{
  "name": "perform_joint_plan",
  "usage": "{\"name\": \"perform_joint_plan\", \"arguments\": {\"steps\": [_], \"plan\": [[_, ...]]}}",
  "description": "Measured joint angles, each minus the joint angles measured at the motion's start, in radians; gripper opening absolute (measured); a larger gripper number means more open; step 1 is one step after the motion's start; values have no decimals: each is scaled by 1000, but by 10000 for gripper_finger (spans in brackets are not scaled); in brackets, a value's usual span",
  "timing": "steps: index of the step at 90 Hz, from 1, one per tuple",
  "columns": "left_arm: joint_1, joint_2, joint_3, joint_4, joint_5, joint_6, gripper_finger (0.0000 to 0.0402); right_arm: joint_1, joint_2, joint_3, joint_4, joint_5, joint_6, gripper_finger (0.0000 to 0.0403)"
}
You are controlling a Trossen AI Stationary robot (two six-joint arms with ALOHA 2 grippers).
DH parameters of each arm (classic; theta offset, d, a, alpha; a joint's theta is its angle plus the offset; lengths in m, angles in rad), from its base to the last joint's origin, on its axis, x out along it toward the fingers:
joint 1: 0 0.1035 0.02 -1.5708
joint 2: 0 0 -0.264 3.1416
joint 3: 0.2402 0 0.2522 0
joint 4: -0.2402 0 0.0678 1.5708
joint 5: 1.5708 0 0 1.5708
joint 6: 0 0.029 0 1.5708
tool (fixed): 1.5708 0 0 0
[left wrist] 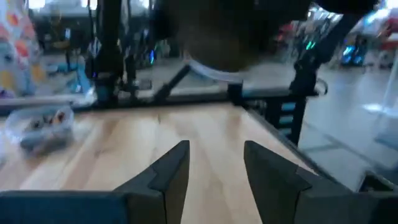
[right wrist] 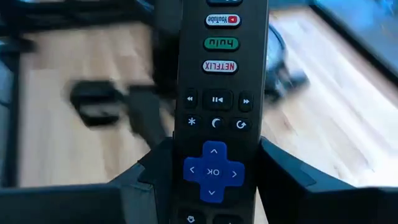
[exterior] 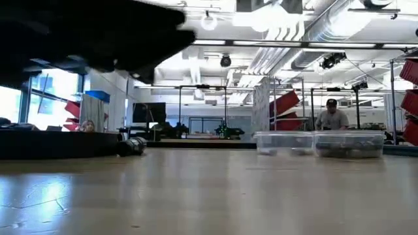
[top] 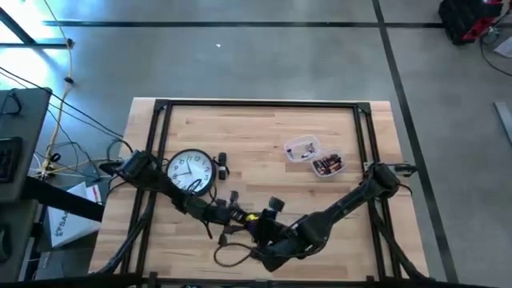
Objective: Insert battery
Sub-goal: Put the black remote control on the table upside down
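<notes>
Left gripper (left wrist: 214, 171) near the table's front, right of the clock (top: 191, 170) — fingers parted, nothing between them. Right gripper (right wrist: 214, 171) just beside it, clamped across the remote (right wrist: 216, 93), buttons facing its camera. Remote looks light, rigid, smooth plastic — likely slippery; grip the long edges mid-body. Batteries probably in the clear containers (top: 313, 156), side by side.

Two dark jointed arms, black cables, blunt dark wedge-shaped fingers (left wrist: 171, 171)
</notes>
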Motion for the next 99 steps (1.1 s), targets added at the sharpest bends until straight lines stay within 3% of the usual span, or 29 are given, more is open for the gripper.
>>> {"name": "perform_joint_plan", "arguments": {"steps": [9,37,67,99], "plan": [[17,27,34,33,84,8,139,1,0,0,95,-13,-107,147],[14,5,35,39,116,36,163,13,0,0,117,-16,-156,147],[-46,-136,-109,39,18,68,163,62,0,-1,35,6,-61,147],[-113,-172,-65,33,-56,208,163,61,-2,-80,103,-33,-25,147]]}}
